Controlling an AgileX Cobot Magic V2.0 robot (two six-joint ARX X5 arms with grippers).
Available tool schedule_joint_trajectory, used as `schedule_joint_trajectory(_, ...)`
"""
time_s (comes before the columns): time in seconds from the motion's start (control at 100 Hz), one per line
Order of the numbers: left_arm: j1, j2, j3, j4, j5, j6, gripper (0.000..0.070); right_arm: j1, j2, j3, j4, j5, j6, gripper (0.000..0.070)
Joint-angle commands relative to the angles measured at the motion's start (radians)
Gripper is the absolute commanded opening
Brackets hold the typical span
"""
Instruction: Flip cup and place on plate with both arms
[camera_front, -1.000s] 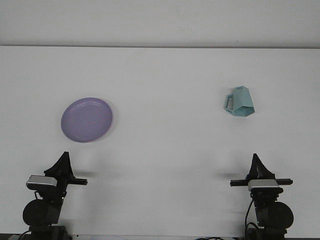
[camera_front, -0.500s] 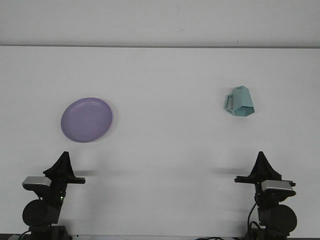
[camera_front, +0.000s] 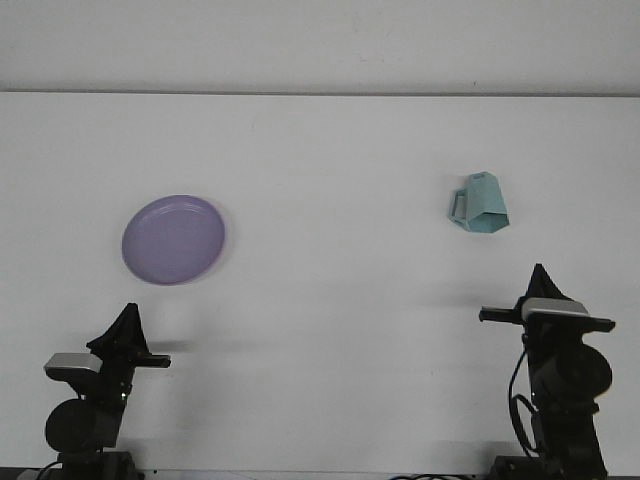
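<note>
Teal mug (camera_front: 478, 204) lies tipped on its side, just ahead and slightly left of the right claw (camera_front: 541, 272), the nearer arm by far. Lilac plate (camera_front: 174, 239) sits ahead of the left claw (camera_front: 127, 318). Whether either claw is spread, I can't tell.

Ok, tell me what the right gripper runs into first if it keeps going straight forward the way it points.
Probably the cup. The right gripper points forward over the table, and the cup lies ahead, slightly to its left, with bare table between. Depth is unclear from this one view, so it might pass just beside it.
</note>
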Motion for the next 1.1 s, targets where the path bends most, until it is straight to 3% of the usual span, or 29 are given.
schedule_joint_trajectory(0.0,0.001,-0.001,-0.015,0.010,-0.005,-0.005,0.0012,-0.002,0.095,0.004,0.073,0.004,-0.101,0.0127)
schedule_joint_trajectory(0.09,0.001,-0.001,-0.015,0.010,-0.005,-0.005,0.0012,-0.003,0.229,0.004,0.191,0.004,-0.141,0.0384)
schedule_joint_trajectory(0.14,0.001,-0.001,-0.015,0.010,-0.005,-0.005,0.0012,-0.009,0.307,0.004,0.268,0.004,-0.151,0.0448)
schedule_joint_trajectory(0.41,0.001,-0.001,-0.015,0.009,-0.005,-0.005,0.0014,-0.081,0.704,0.018,0.617,-0.056,-0.215,0.0473)
schedule_joint_trajectory(0.62,0.001,-0.001,-0.015,0.008,-0.005,-0.005,0.0013,-0.111,0.938,0.143,0.622,-0.061,-0.257,0.0473)
schedule_joint_trajectory(0.83,0.001,-0.001,-0.015,0.008,-0.005,0.000,0.0013,-0.123,1.124,0.310,0.621,-0.112,-0.286,0.0472)
schedule_joint_trajectory(1.09,0.001,-0.001,-0.015,0.009,-0.005,-0.001,0.0013,-0.132,1.304,0.455,0.623,-0.123,-0.383,0.0472)
